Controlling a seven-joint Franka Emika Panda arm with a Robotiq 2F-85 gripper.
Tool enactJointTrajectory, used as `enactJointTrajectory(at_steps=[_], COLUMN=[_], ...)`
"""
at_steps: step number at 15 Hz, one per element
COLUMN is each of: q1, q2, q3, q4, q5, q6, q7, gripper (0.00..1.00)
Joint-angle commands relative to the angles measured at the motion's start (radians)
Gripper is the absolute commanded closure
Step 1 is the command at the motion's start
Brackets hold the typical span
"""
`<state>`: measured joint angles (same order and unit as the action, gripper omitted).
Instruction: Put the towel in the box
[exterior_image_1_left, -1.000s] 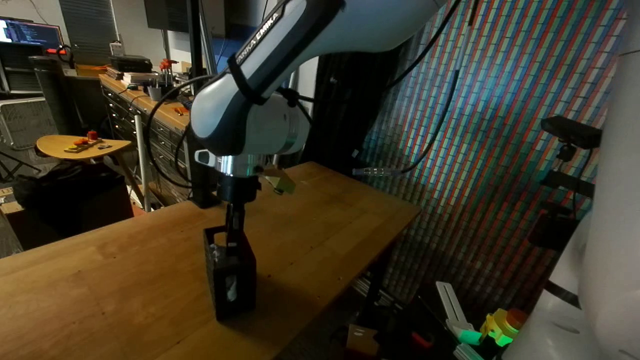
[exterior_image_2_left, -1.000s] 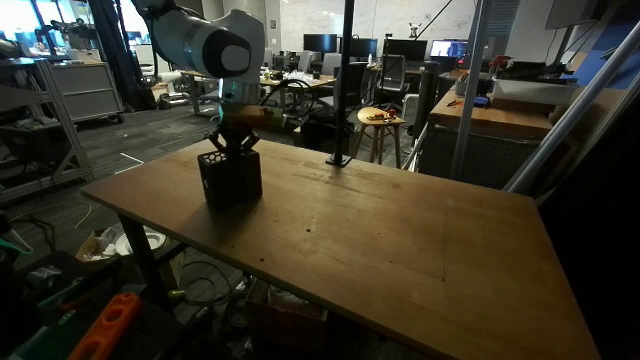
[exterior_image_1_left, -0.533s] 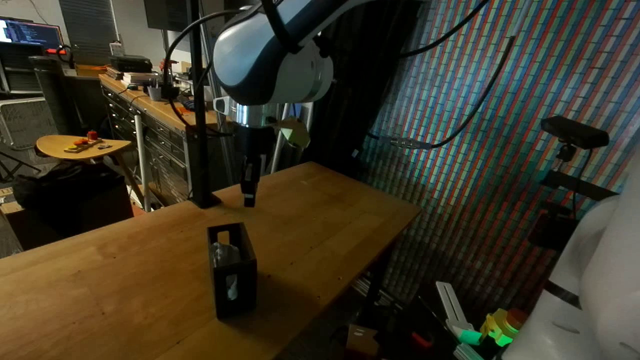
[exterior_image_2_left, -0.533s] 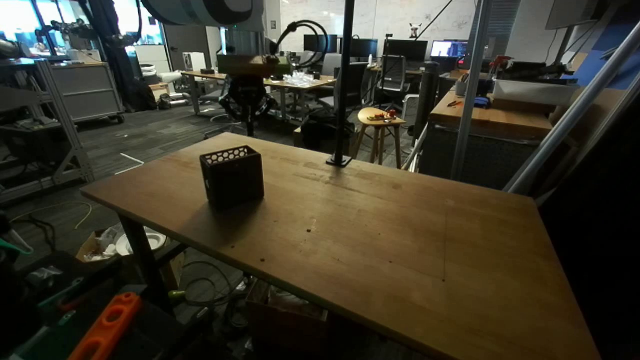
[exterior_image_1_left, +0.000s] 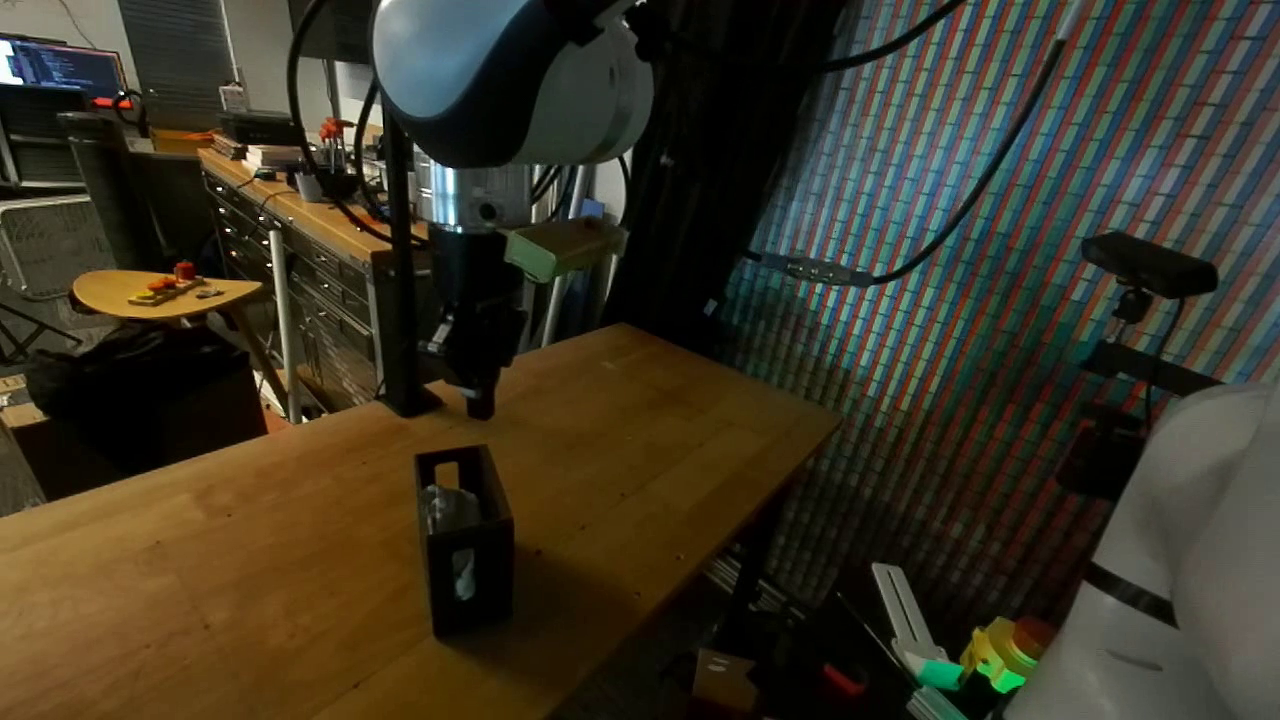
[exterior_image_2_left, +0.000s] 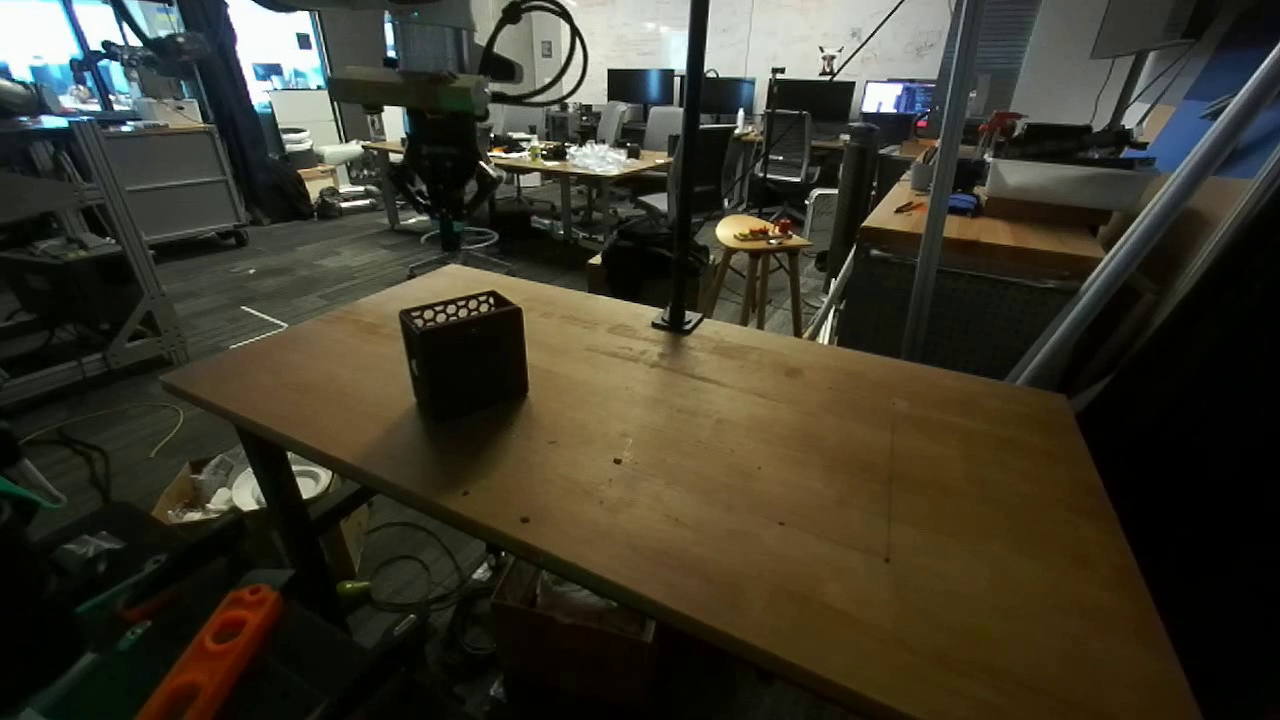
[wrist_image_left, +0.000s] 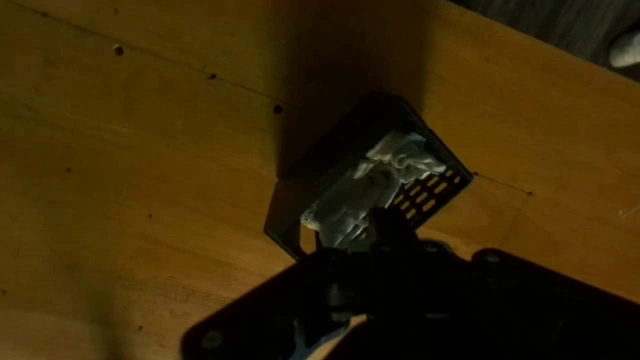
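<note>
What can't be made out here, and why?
Towel: hidden by the black box in an exterior view; underside covered by its own folds in the wrist view.
Corner of the black box: behind the gripper in the wrist view.
Robot arm: cut off by the top edge in both exterior views.
Monitor: text too small to read in an exterior view.
Pale object: cut off by the wrist view's right edge; unidentifiable.

Dim wrist view, deep shadow beside box
</note>
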<state>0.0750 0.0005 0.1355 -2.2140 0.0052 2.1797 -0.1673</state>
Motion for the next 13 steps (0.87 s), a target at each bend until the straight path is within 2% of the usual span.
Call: enactJointTrajectory(at_steps=[1, 2, 4, 6, 13], q1=[0.046, 0.036, 0.051, 0.053, 0.051], q2=[-0.051, -0.008, -0.020, -0.027, -0.027], q3=[0.019, 0.005, 0.016, 0.017, 0.014], q4=[-0.001, 0.003, 0.003, 0.003, 0.003], q5=[0.019, 0.004, 0.004, 0.005, 0.005], q6=[-0.023, -0.003, -0.005, -0.007, -0.009], q7=[0.250, 0.143, 0.220, 0.236, 0.241], gripper=[0.70, 0.94, 0.81, 0.70, 0.70])
